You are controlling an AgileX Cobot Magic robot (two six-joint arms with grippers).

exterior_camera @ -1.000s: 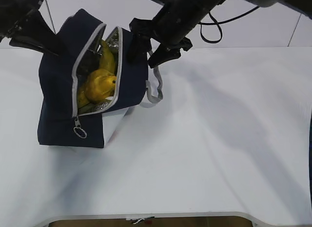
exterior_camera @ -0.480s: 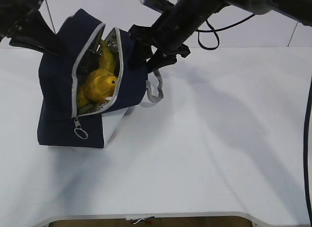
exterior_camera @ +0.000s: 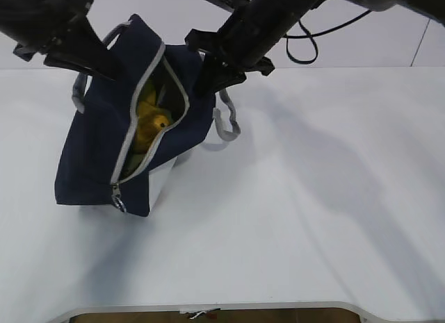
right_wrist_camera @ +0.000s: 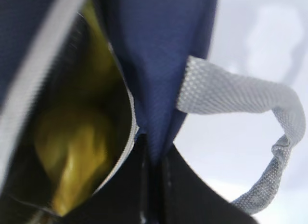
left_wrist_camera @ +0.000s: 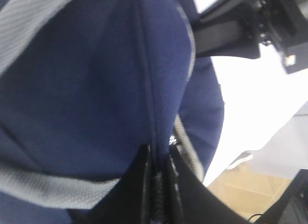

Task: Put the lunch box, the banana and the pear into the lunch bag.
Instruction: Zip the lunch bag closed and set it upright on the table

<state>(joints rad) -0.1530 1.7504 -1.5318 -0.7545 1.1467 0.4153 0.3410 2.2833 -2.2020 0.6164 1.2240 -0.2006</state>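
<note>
The right gripper [exterior_camera: 208, 76] has just clamped the lunch bag [exterior_camera: 97, 149] rim; the left gripper [left_wrist_camera: 159, 180] pinches its far side; the pear [exterior_camera: 154, 125] sits inside, so packing looks finished.

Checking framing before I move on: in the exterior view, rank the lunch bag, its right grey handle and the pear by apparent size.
1. lunch bag
2. grey handle
3. pear, though it is partly hidden inside the bag, so its rank against the handle is unsure.

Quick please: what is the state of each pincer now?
Left pincer: closed on the navy-blue fabric lunch bag.
Right pincer: closed on the lunch bag's wall, beside its grey webbing handle.
</note>
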